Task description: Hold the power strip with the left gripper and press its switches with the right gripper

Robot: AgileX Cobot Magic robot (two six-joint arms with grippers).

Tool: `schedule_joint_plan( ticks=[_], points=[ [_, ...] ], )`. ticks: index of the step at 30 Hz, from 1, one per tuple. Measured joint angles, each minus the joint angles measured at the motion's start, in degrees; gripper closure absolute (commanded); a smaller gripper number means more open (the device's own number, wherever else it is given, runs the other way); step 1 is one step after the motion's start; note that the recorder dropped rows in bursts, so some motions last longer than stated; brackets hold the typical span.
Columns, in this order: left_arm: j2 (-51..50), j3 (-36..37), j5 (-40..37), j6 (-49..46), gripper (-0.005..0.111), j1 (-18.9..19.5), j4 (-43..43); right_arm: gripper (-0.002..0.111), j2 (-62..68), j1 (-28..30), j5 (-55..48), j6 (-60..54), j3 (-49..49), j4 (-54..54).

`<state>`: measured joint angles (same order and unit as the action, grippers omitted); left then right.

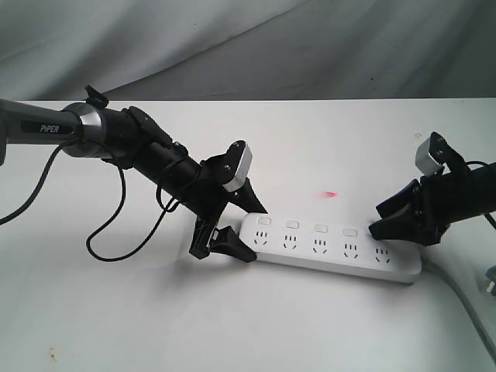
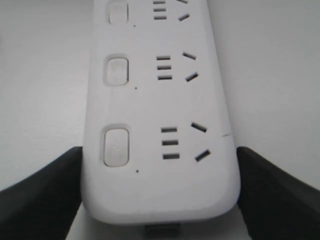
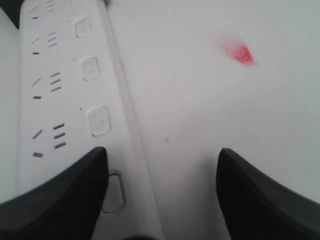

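The white power strip (image 1: 333,249) lies on the table, sockets up. My left gripper (image 1: 246,226) straddles its left end, one black finger against each long side, shut on it. The left wrist view shows the strip's rounded end (image 2: 160,190) held between the fingers (image 2: 45,195), with the nearest switch (image 2: 116,146) clear. A row of switches (image 1: 320,229) runs along the far edge. My right gripper (image 1: 385,219) hangs open over the strip's right end. In the right wrist view one finger (image 3: 65,195) overlaps the end switch (image 3: 113,193); whether it touches is unclear. The other finger is over bare table.
A grey cable (image 1: 457,294) leaves the strip's right end toward a plug (image 1: 490,285). A small red mark (image 1: 330,193) lies on the white table behind the strip. The left arm's black cable (image 1: 116,232) loops on the table. Grey cloth hangs behind.
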<state>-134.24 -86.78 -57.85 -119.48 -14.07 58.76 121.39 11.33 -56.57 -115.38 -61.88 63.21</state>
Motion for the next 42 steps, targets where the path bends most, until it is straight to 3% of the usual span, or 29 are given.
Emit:
schedule_joint_plan(
  ticks=[20,42],
  points=[
    [0.00,0.00,0.00,0.00,0.075,0.00,0.00,0.051,-25.80,0.00,-5.13,4.31,-3.93,1.90],
    [0.00,0.00,0.00,0.00,0.075,0.00,0.00,0.051,-55.60,0.00,-6.53,34.14,-3.93,1.90]
  ],
)
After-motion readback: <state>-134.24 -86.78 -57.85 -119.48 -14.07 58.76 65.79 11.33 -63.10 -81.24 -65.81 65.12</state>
